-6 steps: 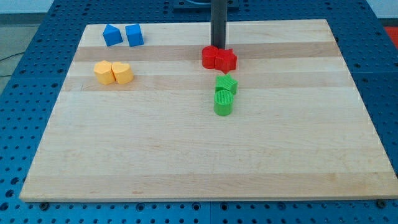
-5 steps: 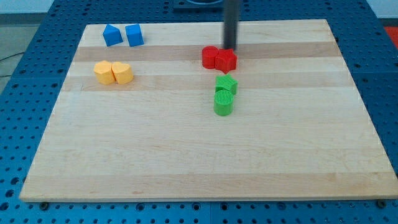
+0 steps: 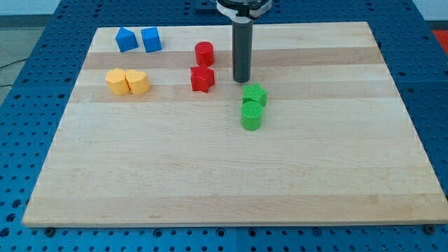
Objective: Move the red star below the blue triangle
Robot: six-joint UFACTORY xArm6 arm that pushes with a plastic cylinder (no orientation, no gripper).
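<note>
Our tip [image 3: 241,80] rests on the board [image 3: 210,175] in its upper middle, right of the red star [image 3: 202,79] and apart from it, just above the green star [image 3: 255,94]. The red star sits well right of the blue triangle [image 3: 126,40], below a red cylinder [image 3: 204,53]. We carry no gripper, and no writing shows.

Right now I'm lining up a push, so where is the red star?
The red star sits in the board's upper middle, just below the red cylinder, left of my tip.
</note>
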